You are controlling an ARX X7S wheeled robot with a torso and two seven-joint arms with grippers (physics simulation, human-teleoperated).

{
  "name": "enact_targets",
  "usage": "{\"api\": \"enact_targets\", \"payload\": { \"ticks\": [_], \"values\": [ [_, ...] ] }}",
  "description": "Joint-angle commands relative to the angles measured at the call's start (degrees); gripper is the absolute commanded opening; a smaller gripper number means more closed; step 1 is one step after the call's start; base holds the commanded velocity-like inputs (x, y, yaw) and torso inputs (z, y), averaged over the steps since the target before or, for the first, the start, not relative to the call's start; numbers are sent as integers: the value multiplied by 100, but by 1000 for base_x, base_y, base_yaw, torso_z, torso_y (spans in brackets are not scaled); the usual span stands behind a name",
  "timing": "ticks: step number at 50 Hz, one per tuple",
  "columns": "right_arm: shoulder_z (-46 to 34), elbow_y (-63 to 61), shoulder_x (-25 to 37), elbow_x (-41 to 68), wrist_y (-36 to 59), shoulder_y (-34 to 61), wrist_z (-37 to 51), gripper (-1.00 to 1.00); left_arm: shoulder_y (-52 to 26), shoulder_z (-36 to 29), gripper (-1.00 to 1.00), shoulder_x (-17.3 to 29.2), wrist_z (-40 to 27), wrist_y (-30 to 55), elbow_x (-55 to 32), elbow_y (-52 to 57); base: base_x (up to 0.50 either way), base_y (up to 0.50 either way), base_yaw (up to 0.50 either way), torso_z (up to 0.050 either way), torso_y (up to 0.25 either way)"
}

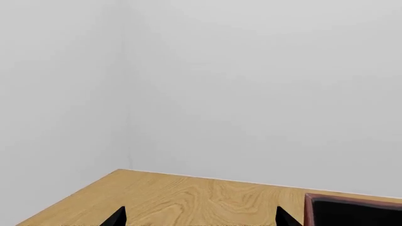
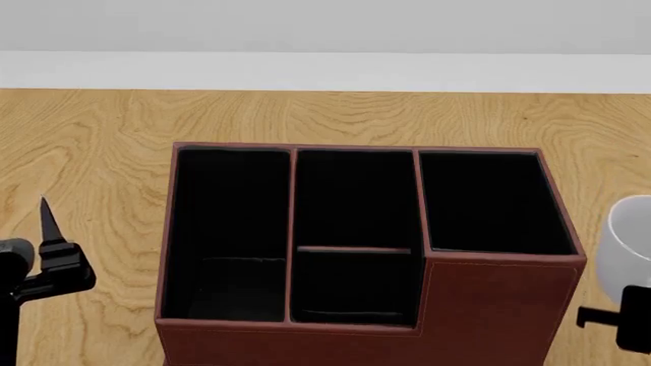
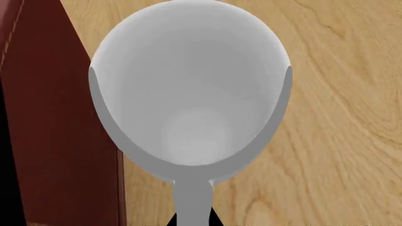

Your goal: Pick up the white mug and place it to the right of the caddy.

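Observation:
The caddy [image 2: 489,305], a reddish-brown box with black-lined compartments, stands in the middle of the wooden table. The white mug [image 2: 629,244] is just to its right, cut off by the edge of the head view. In the right wrist view the mug [image 3: 188,94] shows from above, empty, close beside the caddy's wall [image 3: 56,117]. My right gripper [image 3: 193,221] is shut on the mug's handle, a black fingertip on each side. I cannot tell whether the mug rests on the table. My left gripper [image 2: 46,259] is open and empty to the left of the caddy; its tips stand wide apart in the left wrist view [image 1: 201,221].
The wooden table [image 2: 102,152] runs back to a white wall. Its far edge and corner show in the left wrist view [image 1: 125,172], with a corner of the caddy [image 1: 351,209]. No other objects are in view.

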State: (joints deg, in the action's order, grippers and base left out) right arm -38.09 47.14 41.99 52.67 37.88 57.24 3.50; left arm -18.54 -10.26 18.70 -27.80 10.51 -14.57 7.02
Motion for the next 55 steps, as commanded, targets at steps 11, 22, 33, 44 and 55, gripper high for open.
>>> {"api": "enact_targets", "payload": {
  "ticks": [11, 22, 33, 44, 55],
  "values": [
    [-136, 1178, -498, -516, -616, 186, -606, -100, -48, -59, 100, 8, -30, -2, 26, -64, 0, 0, 0, 0, 1],
    [-201, 1838, -724, -675, -960, 252, -905, -100, -91, -111, 100, 6, -55, 17, 62, -72, 0, 0, 0, 0, 0],
    [-198, 2331, -858, -758, -1243, 232, -1087, -100, -112, -174, 100, 6, -65, 43, 91, -85, 0, 0, 0, 0, 1],
    [-146, 2763, -1026, -904, -1451, 234, -1265, -100, -91, -197, 100, 0, -67, -23, 94, -159, 0, 0, 0, 0, 0],
    [416, 2778, -1101, -1409, -1408, 101, -1323, -100, -68, -209, 100, 11, -97, -22, 100, -183, 0, 0, 0, 0, 0]
  ]
}}
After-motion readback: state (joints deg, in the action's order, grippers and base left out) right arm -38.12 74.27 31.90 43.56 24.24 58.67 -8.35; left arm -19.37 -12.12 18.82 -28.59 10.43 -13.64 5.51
